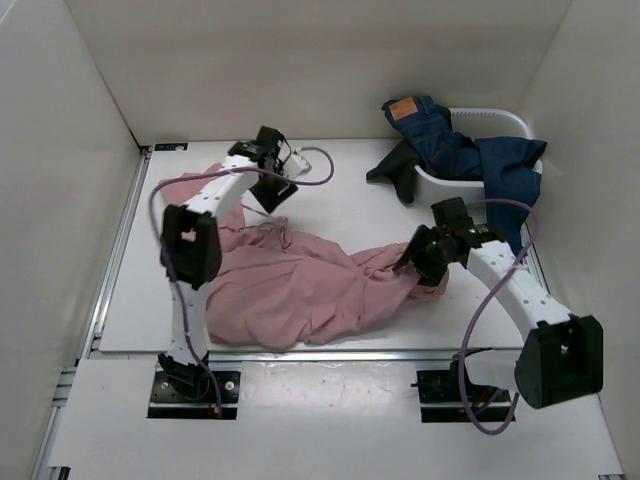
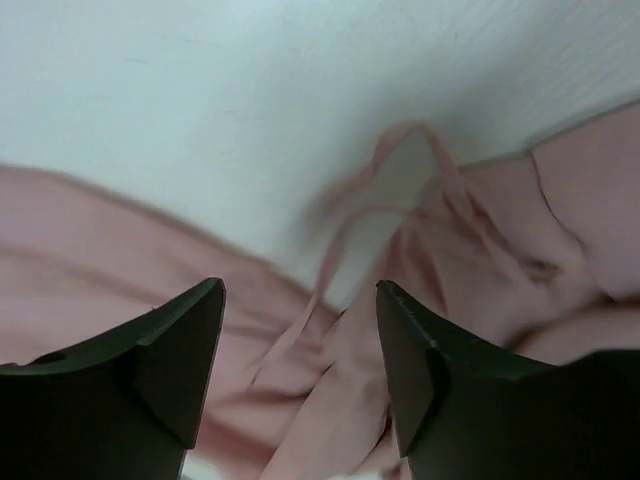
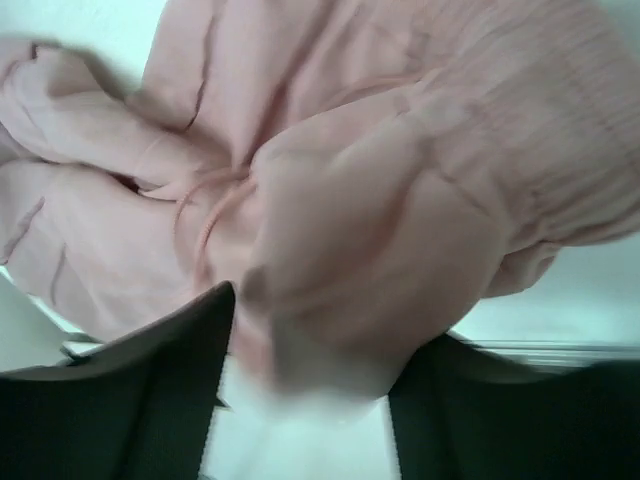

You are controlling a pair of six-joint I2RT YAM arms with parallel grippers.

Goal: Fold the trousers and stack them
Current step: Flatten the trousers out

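The dusty-pink trousers (image 1: 290, 290) lie crumpled across the middle and left of the white table. My left gripper (image 1: 275, 192) hovers at the back left over their far edge. In the left wrist view it (image 2: 300, 300) is open and empty, with pink fabric (image 2: 480, 260) and a looped drawstring (image 2: 445, 165) below. My right gripper (image 1: 415, 262) is at the right end of the trousers. In the right wrist view it (image 3: 310, 320) stands open, with the gathered waist (image 3: 380, 180) bulging between its fingers and a drawstring (image 3: 215, 215) beside it.
A white basket (image 1: 500, 122) stands at the back right, holding blue jeans (image 1: 470, 155). A dark garment (image 1: 395, 165) hangs over its left side. White walls close in the table on the left, back and right.
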